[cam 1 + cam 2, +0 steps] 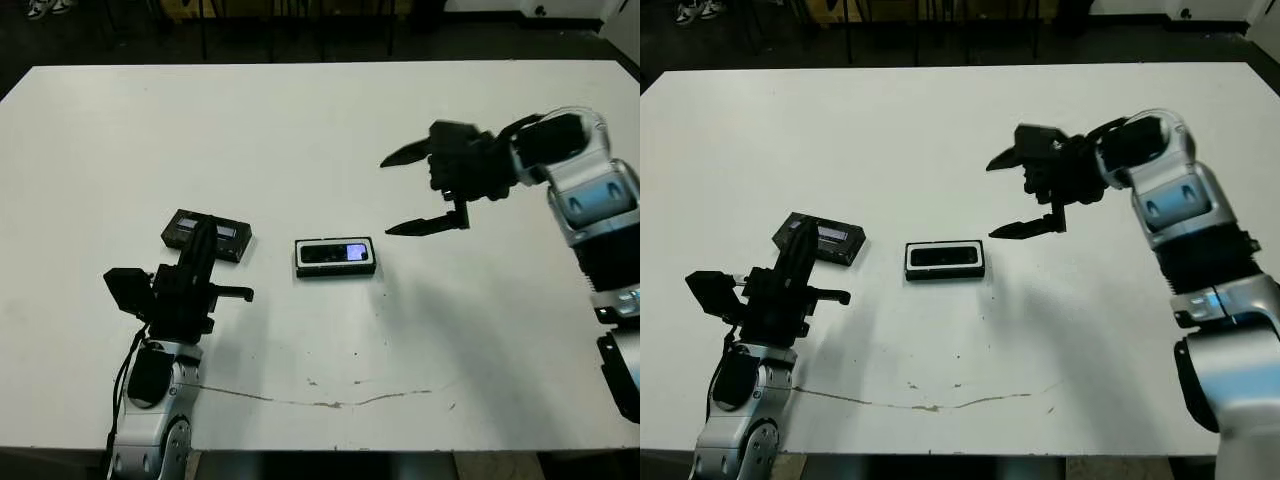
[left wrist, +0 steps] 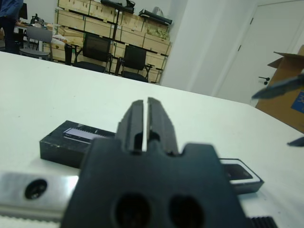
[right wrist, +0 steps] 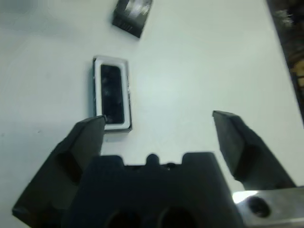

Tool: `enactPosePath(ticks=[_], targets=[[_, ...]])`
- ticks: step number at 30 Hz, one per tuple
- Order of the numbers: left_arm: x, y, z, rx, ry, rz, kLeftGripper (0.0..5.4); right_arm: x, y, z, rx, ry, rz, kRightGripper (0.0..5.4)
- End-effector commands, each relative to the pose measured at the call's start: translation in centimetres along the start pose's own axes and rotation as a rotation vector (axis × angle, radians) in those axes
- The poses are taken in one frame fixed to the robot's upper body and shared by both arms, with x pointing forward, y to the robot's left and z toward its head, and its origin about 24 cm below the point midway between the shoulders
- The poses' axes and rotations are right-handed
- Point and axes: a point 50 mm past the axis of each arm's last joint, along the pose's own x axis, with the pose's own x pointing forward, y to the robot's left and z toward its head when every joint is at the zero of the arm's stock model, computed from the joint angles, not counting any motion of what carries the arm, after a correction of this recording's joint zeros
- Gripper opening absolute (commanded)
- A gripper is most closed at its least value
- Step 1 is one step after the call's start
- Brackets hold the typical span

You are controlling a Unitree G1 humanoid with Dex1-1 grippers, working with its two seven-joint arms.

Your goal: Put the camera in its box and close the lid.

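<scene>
A: Left eye view first. Where is the camera (image 1: 335,252) lying?

B: It is sitting inside the box (image 1: 335,270), near the middle of the white bench (image 1: 300,130). The white lining is showing around it.

A: And the lid (image 1: 207,235)?

B: It is lying apart on the bench, to the robot's left of the box, not covering it. The left claw (image 2: 142,124) is hanging just beside the lid with its fingers pressed together.

A: What is the right claw (image 1: 412,190) doing?

B: It is hovering above the bench on the right of the box, holding nothing, with its fingers (image 3: 232,137) spread wide.
</scene>
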Motion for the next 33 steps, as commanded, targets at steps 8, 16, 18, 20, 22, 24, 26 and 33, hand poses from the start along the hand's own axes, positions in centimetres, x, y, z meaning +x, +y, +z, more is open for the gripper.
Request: enactPosePath(ticks=[8, 16, 18, 20, 22, 24, 26, 33], targets=[[-0.5, 1.4, 0.6, 0.058, 0.016, 0.009, 0.0, -0.1, 5.5, -3.4, 0.297, -0.18, -0.511, 4.9], [2.0, 5.8, 8.6, 0.438, -0.079, -0.091, 0.0, -1.7, 8.9, -4.6, 0.353, -0.223, -0.569, 3.44], [3.5, 6.7, 11.0, 0.562, -0.08, -0.125, 0.0, -1.9, 9.2, -4.7, 0.365, -0.229, -0.57, 3.09], [5.7, 7.6, 13.2, 0.674, -0.04, -0.188, 0.0, -1.9, 9.5, -4.7, 0.372, -0.23, -0.566, 2.73], [8.1, 8.3, 14.8, 0.745, 0.058, -0.267, 0.0, -1.7, 9.7, -4.6, 0.379, -0.242, -0.559, 2.35], [10.0, 8.7, 15.6, 0.805, 0.162, -0.335, 0.0, -1.6, 9.7, -4.4, 0.375, -0.247, -0.552, 2.0], [12.2, 9.0, 15.5, 0.881, 0.29, -0.413, 0.0, -1.5, 9.8, -4.1, 0.371, -0.244, -0.546, 1.62], [17.5, 8.7, 13.0, 0.961, 0.822, -0.623, 0.0, -1.5, 9.6, -3.8, 0.361, -0.248, -0.528, 0.33]])
